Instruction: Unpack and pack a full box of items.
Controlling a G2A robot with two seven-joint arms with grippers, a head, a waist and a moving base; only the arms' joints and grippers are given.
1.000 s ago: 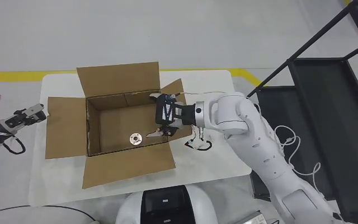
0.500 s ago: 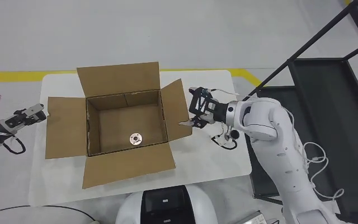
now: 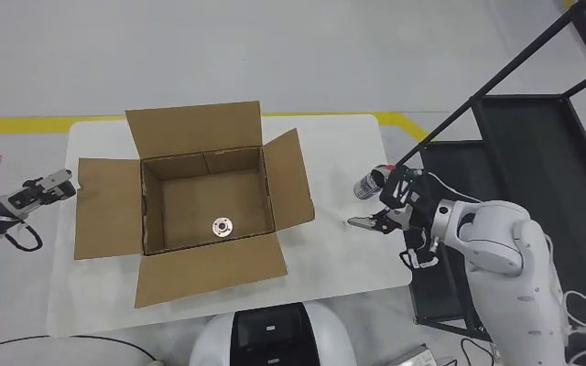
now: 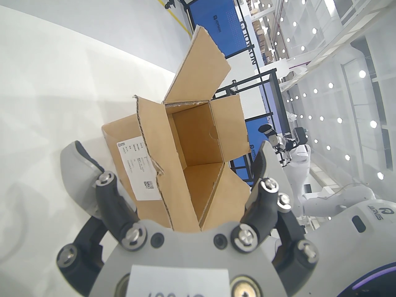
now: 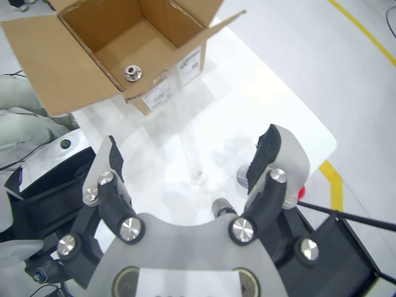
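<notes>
An open cardboard box (image 3: 209, 161) stands on the white table (image 3: 334, 142), all flaps spread. A small metal flange (image 3: 221, 226) lies on its floor, also visible in the right wrist view as the flange (image 5: 133, 73) inside the box (image 5: 62, 63). My right gripper (image 3: 362, 221) hovers low at the table's right edge, well apart from the box, open with nothing between its fingers (image 5: 188, 152). A silver can (image 3: 369, 187) lies just beside it. My left gripper (image 3: 46, 192) stays off the table's left side, open (image 4: 171, 165), facing the box (image 4: 198, 131).
A black metal rack (image 3: 522, 156) stands right of the table. A yellow floor line (image 3: 55, 123) runs behind the table. The can's silver end (image 5: 243, 177) sits partly behind one right finger. A faint see-through streak (image 5: 188, 131) crosses the tabletop; I cannot tell what it is.
My right gripper came out of the box and swung right across the table to its right edge. The can has come into view beside it. The left arm is unchanged.
</notes>
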